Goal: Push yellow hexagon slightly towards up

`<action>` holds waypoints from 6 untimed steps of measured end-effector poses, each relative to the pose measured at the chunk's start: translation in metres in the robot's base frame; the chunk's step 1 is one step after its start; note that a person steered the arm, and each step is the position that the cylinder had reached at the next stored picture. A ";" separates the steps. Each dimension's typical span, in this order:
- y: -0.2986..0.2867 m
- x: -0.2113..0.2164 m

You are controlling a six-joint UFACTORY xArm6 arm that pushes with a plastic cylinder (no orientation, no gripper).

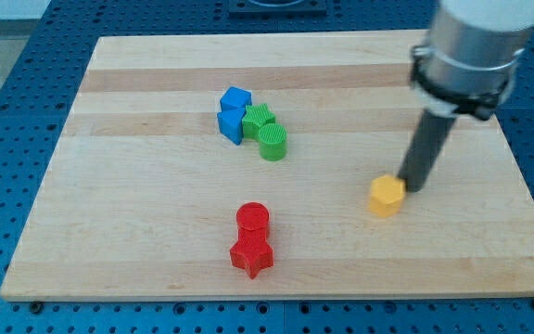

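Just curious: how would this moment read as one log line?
my tip: touching yellow hexagon, its upper right | blue, green, red blocks: apart | push up: pending

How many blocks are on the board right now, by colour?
Blue blocks: 2
Green blocks: 2
Red blocks: 2
Yellow hexagon block: 1
Total: 7
My tip sits at the yellow hexagon's upper right.
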State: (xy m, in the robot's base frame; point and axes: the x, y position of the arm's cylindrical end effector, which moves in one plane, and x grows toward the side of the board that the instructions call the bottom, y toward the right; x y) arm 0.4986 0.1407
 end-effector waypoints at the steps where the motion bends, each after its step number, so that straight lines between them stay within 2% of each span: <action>1: -0.030 0.009; 2: -0.061 0.032; 5: 0.014 0.047; 6: -0.031 0.084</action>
